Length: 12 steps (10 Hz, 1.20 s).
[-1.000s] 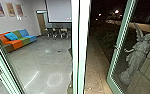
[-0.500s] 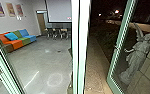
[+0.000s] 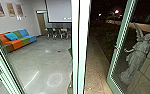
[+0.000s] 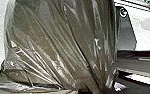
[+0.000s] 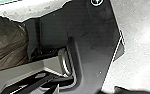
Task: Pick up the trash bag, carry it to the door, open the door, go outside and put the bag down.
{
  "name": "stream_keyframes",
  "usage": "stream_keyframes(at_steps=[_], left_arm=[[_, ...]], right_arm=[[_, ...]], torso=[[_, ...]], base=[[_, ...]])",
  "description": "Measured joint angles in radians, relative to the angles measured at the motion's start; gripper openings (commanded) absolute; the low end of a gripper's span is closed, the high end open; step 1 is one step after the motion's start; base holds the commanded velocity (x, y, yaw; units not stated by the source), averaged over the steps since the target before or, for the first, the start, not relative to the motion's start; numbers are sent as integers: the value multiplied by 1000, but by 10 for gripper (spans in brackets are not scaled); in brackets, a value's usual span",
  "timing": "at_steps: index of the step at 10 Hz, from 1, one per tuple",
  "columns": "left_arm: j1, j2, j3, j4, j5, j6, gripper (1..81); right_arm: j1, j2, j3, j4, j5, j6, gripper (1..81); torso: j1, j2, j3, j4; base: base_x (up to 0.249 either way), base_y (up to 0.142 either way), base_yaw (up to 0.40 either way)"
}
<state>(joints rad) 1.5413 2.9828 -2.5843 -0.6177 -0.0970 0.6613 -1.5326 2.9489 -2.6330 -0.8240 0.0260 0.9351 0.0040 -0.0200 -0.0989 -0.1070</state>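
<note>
Door (image 3: 112, 65) and statue (image 3: 138, 53) unmoved

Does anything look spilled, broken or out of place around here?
Nothing clearly stands out. The pale ring and bright streak on the grey floor look more like light than a spill, and the trash bag is creased but shows no obvious tear.

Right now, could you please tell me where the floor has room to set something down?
Indoors, bare grey floor lies between the sofa and the pale post; outside, bare paving between that post and the green-framed door. It is crowded under the screen, with chairs.
</note>
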Motion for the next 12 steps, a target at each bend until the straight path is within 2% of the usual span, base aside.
stream_keyframes(at_steps=[12], left_arm=[[-3,-2,-2,0,3,0,10]], right_arm=[[-8,16,-6,-1,0,0,811]], torso=[[0,0,0,0]], base=[[0,0,-143]])
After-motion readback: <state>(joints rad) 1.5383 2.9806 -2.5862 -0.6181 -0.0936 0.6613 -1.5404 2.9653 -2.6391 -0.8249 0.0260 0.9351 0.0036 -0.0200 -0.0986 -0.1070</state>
